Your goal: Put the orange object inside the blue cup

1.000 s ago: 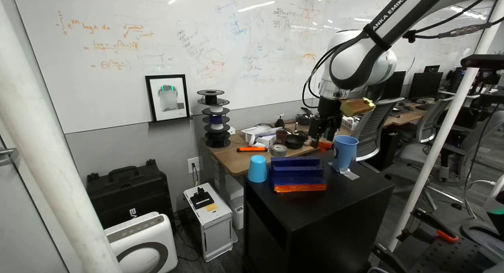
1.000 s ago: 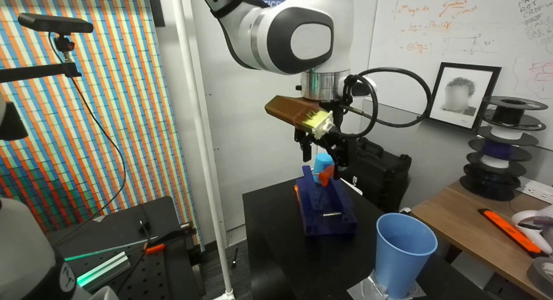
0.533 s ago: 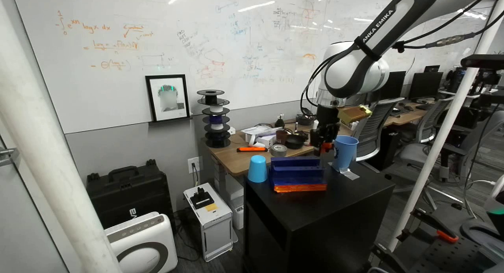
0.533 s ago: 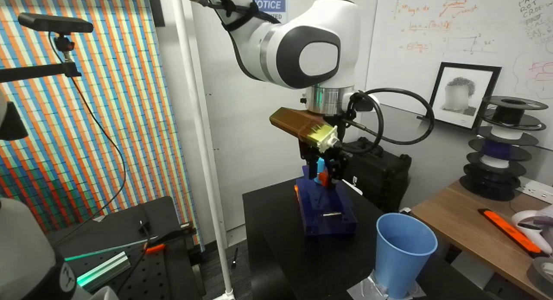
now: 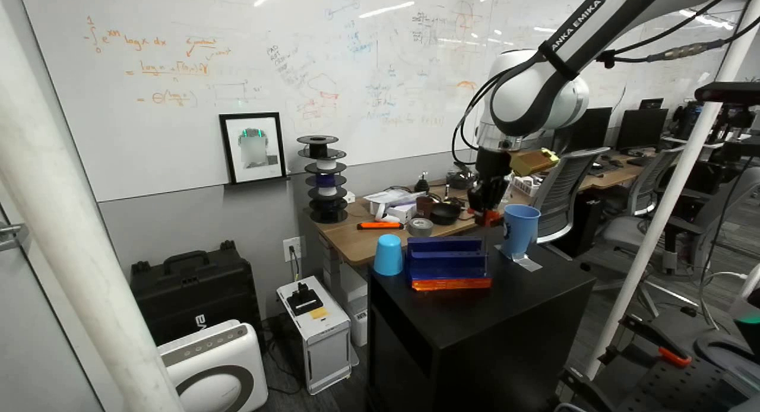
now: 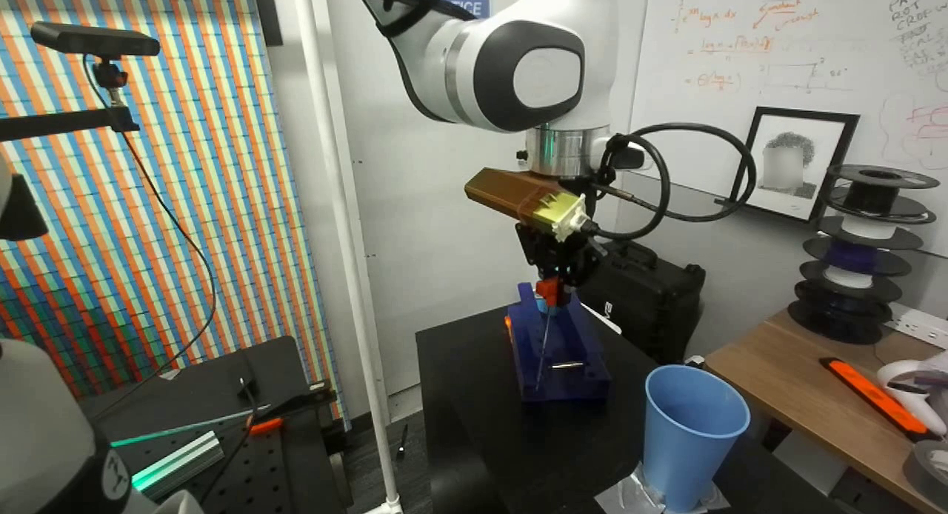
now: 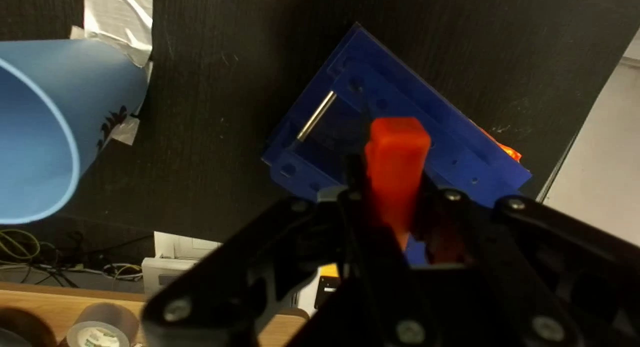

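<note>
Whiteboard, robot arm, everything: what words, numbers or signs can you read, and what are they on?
"ANKA EMIKA", start hidden: robot arm
"TICE", start hidden: blue sign
"PAD ROT CROP": whiteboard
"log x dx": whiteboard
"1", "0": whiteboard
"constant": whiteboard
Too small, faint or blurred: other whiteboard writing, letters on the black case, mark on the blue cup, print inside the tape roll.

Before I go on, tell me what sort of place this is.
Most likely a robotics lab in a shared office: a robot arm, a whiteboard with handwritten formulas, and computer monitors in the background point that way.
</note>
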Robot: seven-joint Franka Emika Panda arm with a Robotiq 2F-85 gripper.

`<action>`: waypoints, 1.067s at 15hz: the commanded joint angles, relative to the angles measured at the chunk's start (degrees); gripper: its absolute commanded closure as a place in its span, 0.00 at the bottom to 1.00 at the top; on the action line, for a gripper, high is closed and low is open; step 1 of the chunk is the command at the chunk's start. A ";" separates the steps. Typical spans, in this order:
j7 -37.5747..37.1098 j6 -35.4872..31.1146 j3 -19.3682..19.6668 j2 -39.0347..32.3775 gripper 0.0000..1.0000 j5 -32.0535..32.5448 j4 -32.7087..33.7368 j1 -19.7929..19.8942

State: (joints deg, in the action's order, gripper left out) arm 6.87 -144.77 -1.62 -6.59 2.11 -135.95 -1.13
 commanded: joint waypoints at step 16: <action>-8.36 -2.54 4.15 21.45 0.88 15.11 -3.46 9.65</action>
State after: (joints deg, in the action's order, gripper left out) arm 0.47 -142.39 2.38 19.18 16.80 -140.43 8.24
